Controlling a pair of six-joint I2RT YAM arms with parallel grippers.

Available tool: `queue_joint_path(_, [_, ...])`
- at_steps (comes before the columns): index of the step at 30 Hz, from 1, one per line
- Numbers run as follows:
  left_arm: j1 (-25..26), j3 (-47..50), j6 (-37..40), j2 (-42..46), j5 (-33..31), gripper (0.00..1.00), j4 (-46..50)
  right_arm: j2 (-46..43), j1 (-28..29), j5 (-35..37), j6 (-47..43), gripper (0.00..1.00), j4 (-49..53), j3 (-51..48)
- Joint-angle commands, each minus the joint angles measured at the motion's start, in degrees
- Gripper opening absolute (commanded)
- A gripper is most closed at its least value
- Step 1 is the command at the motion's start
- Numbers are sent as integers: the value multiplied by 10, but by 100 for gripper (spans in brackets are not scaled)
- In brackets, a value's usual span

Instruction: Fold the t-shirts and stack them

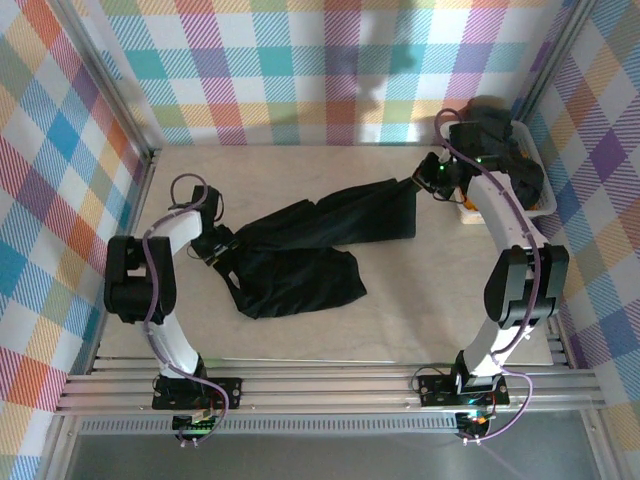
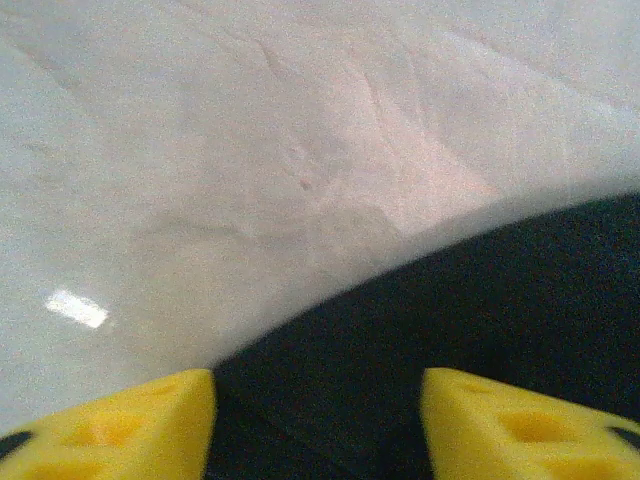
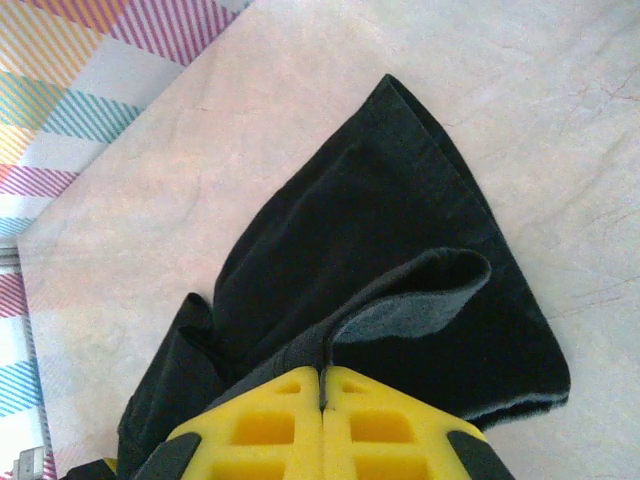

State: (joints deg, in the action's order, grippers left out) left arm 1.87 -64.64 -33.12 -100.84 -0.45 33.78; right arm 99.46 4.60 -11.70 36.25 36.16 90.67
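A black t-shirt (image 1: 315,240) lies crumpled and stretched across the middle of the table. Its far right corner is lifted, with my right gripper (image 1: 424,183) shut on it. In the right wrist view the yellow fingers (image 3: 260,425) meet on a thin fold of the t-shirt (image 3: 370,230), and a loop of hem curls just beyond them. My left gripper (image 1: 213,248) sits low at the shirt's left end. In the left wrist view its yellow fingers (image 2: 110,425) stand wide apart, open, with the t-shirt (image 2: 440,320) lying between and beneath them.
A white plastic basket (image 1: 541,172) at the back right holds more dark cloth. A small orange item (image 1: 468,209) lies inside the basket. Checked walls close in the table on three sides. Bare tabletop (image 1: 430,310) stretches in front of the shirt.
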Motion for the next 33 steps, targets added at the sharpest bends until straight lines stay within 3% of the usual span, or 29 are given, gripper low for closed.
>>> queue_joint_path(1, [21, 27, -12, 120, -82, 66, 31, 23, -4, -19, -19, 0, 7, 36])
queue_joint_path(3, [48, 36, -12, 192, -94, 70, 71, 62, -4, -50, -14, 0, -8, 66])
queue_joint_path(6, [95, 73, -42, 259, -45, 72, 126, 107, -3, -83, 3, 0, -53, 103])
queue_joint_path(9, [196, 150, -116, 307, 17, 75, 117, 135, -3, -87, 10, 0, -80, 140])
queue_joint_path(12, [307, 210, -221, 327, 29, 77, 70, 146, -3, -78, 4, 0, -58, 176])
queue_joint_path(14, [360, 227, -272, 318, 20, 78, 30, 142, -4, -67, -4, 0, -47, 183])
queue_joint_path(16, [399, 225, -300, 284, 11, 87, -11, 141, -7, -62, -11, 0, -32, 191])
queue_joint_path(23, [453, 158, -330, 115, -6, 90, -85, 95, -17, -68, -12, 0, -36, 151])
queue_joint_path(28, [462, 122, -356, 56, -46, 80, -77, 50, -17, -63, -15, 0, -37, 115])
queue_joint_path(32, [453, 108, -333, 47, -139, 58, -33, 17, -19, -63, -14, 0, -38, 90])
queue_joint_path(33, [448, 111, -330, 52, -149, 47, -33, 8, -20, -64, -14, 0, -37, 83])
